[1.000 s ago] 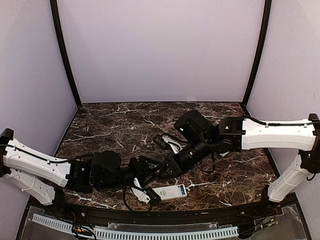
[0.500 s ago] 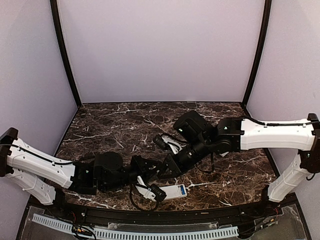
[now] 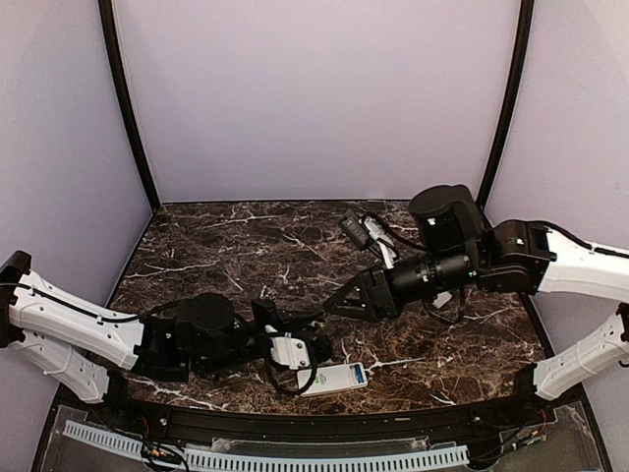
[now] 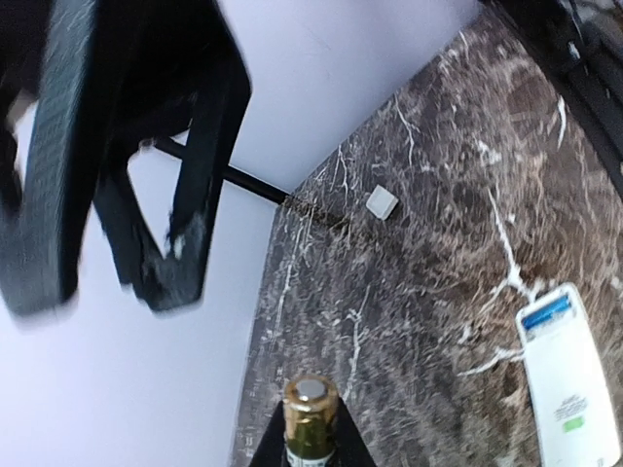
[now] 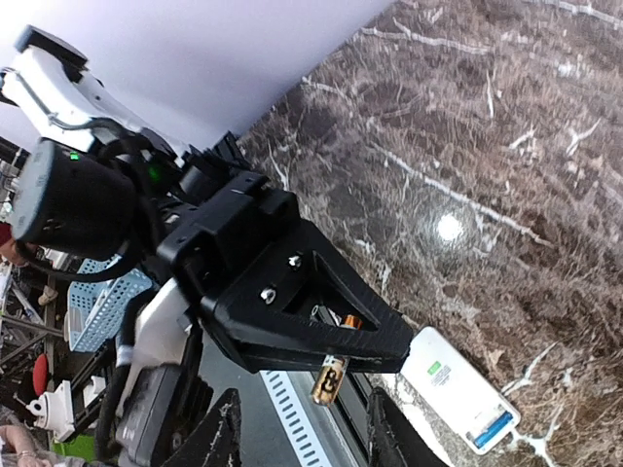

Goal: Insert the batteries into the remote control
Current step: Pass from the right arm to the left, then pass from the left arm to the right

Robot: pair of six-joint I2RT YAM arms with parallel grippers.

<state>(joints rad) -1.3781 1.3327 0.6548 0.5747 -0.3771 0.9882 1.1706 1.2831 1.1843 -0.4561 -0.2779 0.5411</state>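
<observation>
My left gripper (image 4: 310,443) is shut on a battery (image 4: 310,416), a gold cell whose flat metal end points away from the wrist. The right wrist view shows the same battery (image 5: 329,381) sticking out below the left gripper's black fingers (image 5: 321,321). My right gripper (image 5: 307,443) is open and empty, a short way back from that battery. Overhead, the right gripper (image 3: 332,309) hangs above and to the right of the left gripper (image 3: 316,346). The white remote control (image 3: 334,379) lies near the table's front edge, plain back up, with a green mark and a blue patch at one end.
A small white square piece (image 4: 381,203) lies on the dark marble table (image 3: 226,246) toward its right edge. Pale walls enclose the table on three sides. A perforated white strip (image 3: 256,457) runs along the front, below the table's edge.
My left gripper closed on the battery. My right gripper opened, let go and drew back up and to the right, away from the left gripper.
</observation>
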